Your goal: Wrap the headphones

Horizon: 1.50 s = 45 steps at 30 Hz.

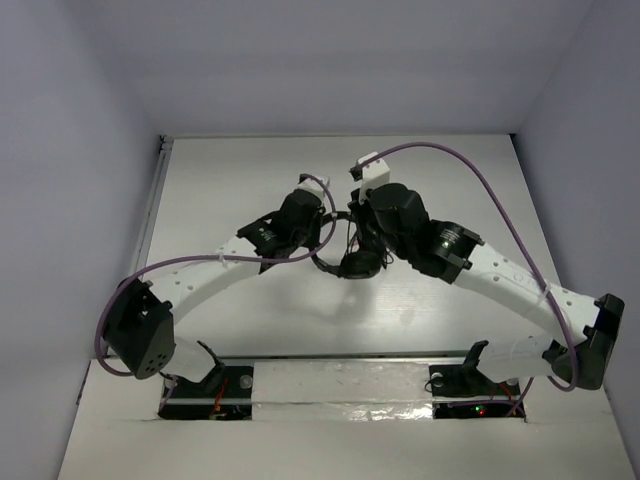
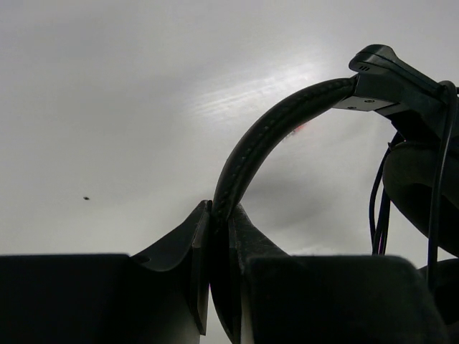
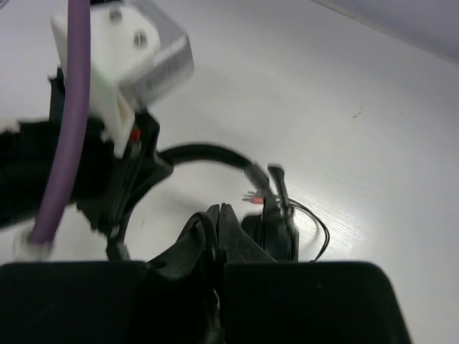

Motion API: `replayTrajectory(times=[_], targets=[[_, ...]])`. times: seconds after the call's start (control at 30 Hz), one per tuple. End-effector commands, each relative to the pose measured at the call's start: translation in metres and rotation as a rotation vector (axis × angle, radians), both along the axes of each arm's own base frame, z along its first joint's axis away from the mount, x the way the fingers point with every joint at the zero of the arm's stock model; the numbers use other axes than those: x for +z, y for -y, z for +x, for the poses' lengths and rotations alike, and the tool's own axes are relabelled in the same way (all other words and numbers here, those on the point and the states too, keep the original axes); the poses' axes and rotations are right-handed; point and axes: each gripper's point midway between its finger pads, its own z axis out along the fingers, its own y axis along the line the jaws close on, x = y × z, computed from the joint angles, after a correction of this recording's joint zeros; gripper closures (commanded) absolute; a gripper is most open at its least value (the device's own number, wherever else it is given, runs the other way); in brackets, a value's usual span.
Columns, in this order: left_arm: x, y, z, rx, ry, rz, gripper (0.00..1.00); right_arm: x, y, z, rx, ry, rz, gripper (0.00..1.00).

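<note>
The black headphones hang just above the white table between both arms. My left gripper is shut on the curved headband; an earcup and the thin black cord hang at the right of that view. My right gripper is shut, with a loop of the cord pinched between its jaws. Beyond it are the headband, an earcup and a slack bit of cord. From above, the left gripper and right gripper sit close together.
The left wrist's white camera mount and its purple cable fill the left of the right wrist view. Purple cables arc over both arms. White walls enclose the table on three sides.
</note>
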Motion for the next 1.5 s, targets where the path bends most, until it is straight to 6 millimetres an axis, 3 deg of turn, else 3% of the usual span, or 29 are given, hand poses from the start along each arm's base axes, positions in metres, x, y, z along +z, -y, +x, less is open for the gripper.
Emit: replayTrajectory(times=[0.0, 0.1, 0.27, 0.43, 0.63, 0.77, 0.93, 0.97, 1.1, 1.17, 1.2, 1.37, 1.47], targets=[[0.020, 0.020, -0.016, -0.131, 0.034, 0.000, 1.00, 0.013, -0.011, 0.017, 0.006, 0.053, 0.046, 1.00], [0.019, 0.012, -0.020, -0.126, 0.030, 0.024, 1.00, 0.006, 0.000, 0.032, -0.049, 0.053, 0.025, 1.00], [0.034, 0.014, -0.029, -0.165, 0.053, -0.026, 1.00, -0.004, 0.027, 0.052, -0.164, 0.060, 0.015, 1.00], [0.050, 0.015, -0.026, -0.184, 0.073, -0.065, 1.00, -0.013, 0.042, 0.060, -0.251, 0.064, 0.044, 1.00], [0.084, 0.020, -0.029, -0.253, 0.114, -0.131, 1.00, -0.024, 0.062, 0.073, -0.328, 0.048, 0.073, 0.84], [0.106, 0.015, -0.031, -0.280, 0.134, -0.169, 1.00, -0.026, 0.068, 0.079, -0.330, 0.037, 0.108, 0.80], [0.136, -0.009, -0.019, -0.284, 0.172, -0.246, 1.00, -0.027, 0.051, 0.076, -0.206, 0.005, 0.206, 0.78], [0.142, -0.010, -0.020, -0.294, 0.181, -0.258, 1.00, -0.028, 0.056, 0.080, -0.199, 0.000, 0.220, 0.79], [0.166, 0.000, -0.035, -0.403, 0.194, -0.304, 1.00, -0.034, 0.033, 0.073, -0.009, -0.033, 0.278, 0.81], [0.169, 0.006, -0.044, -0.464, 0.174, -0.321, 1.00, -0.035, 0.030, 0.075, 0.020, -0.037, 0.291, 0.81], [0.175, 0.008, -0.046, -0.481, 0.177, -0.332, 1.00, -0.029, 0.021, 0.072, 0.090, -0.024, 0.317, 0.81], [0.189, 0.019, -0.061, -0.573, 0.140, -0.401, 1.00, -0.024, 0.010, 0.075, 0.154, 0.002, 0.347, 0.80], [0.213, 0.020, -0.066, -0.615, 0.150, -0.504, 1.00, -0.030, 0.008, 0.079, 0.157, -0.001, 0.362, 0.78]])
